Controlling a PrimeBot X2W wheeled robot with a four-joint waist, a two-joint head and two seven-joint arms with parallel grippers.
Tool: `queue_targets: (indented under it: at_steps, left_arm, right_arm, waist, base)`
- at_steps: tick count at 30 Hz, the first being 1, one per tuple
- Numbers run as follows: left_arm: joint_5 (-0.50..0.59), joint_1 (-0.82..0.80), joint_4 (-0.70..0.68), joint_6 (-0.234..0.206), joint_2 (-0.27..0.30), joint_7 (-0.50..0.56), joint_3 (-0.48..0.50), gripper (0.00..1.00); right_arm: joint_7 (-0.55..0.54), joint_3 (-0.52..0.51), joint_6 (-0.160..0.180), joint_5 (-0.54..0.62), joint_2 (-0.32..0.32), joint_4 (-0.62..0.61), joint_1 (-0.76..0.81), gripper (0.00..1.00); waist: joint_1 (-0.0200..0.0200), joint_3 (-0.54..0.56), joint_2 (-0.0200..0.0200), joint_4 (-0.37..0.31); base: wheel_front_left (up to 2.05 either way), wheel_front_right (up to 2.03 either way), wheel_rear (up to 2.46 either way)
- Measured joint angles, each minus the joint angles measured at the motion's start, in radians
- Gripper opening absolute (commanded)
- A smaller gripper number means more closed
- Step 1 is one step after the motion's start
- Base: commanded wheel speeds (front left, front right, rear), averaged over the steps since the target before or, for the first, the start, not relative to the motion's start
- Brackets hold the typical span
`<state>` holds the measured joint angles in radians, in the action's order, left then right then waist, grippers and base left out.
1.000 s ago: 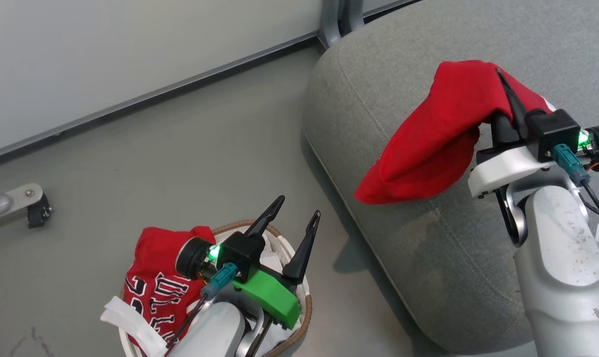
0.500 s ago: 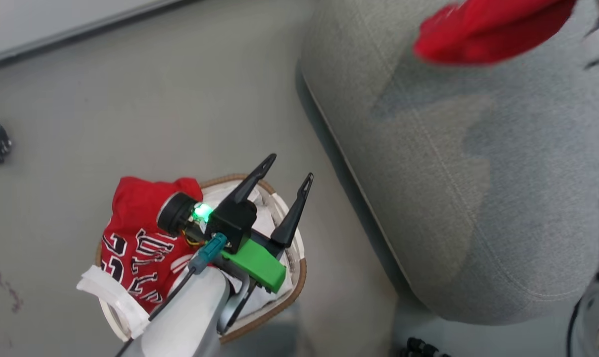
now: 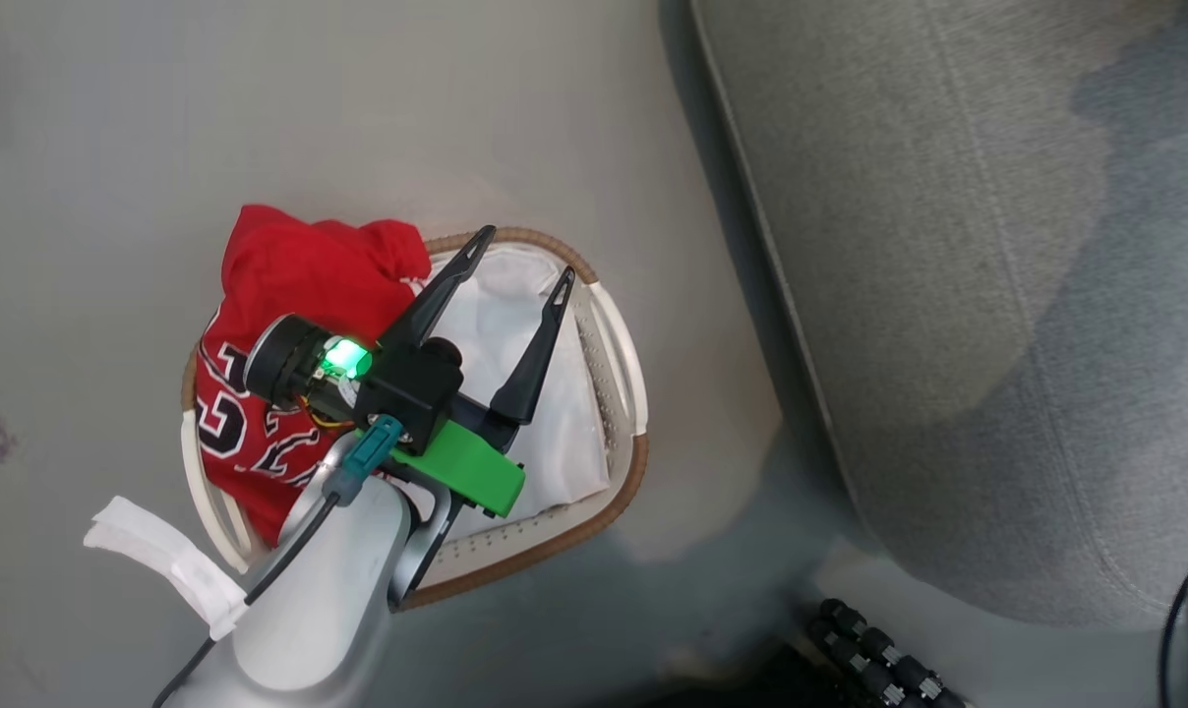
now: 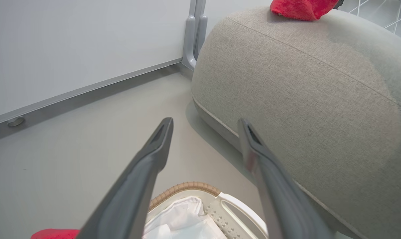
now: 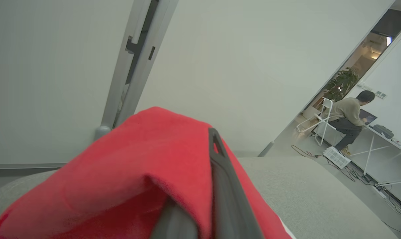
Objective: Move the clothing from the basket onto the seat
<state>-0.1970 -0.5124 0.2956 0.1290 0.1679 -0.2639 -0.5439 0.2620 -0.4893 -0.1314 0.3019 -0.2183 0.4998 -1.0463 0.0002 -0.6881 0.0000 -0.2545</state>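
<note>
The white basket (image 3: 641, 452) with its brown rim stands on the floor beside the grey seat (image 3: 948, 246). A red jersey (image 3: 289, 285) with black-and-white lettering lies over the basket's left side, and the white liner (image 3: 555, 433) shows on the right. My left gripper (image 3: 523, 258) hovers open over the basket with nothing between its fingers (image 4: 154, 156). My right gripper (image 5: 207, 146) is shut on a second red jersey (image 5: 144, 159) above the seat (image 5: 303, 189). The left wrist view has that jersey (image 4: 300, 8) at the top of the seat (image 4: 303, 83).
A pale wall with a grey baseboard and a metal post (image 4: 194, 33) stands behind the seat. Dark ribbed parts (image 3: 879, 649) lie on the floor at the head view's bottom edge. Far off, a person (image 5: 350, 116) sits at a desk through a doorway.
The head camera has tilted down, so the basket sits higher in the picture and the right gripper with its jersey has left the top. My left gripper stays open over the basket.
</note>
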Motion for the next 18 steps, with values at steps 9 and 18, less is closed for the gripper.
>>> queue_targets:
  at_steps: [9, 18]
  left_arm:
    - [0.013, 0.001, 0.001, 0.000, -0.012, 0.000, 0.022, 1.00]
    - [0.008, 0.026, 0.013, 0.000, -0.028, 0.000, 0.043, 1.00]
  right_arm:
    - [0.000, -0.008, 0.000, 0.018, 0.039, 0.015, 0.155, 0.00]
    - [0.000, 0.022, 0.000, -0.040, 0.042, -0.022, 0.275, 1.00]
  waist:
    - [0.0000, -0.050, 0.0001, 0.036]
    - [-0.0001, -0.009, 0.0001, 0.025]
  base:
    - [0.00, 0.00, 0.00]
    - [0.00, 0.00, 0.00]
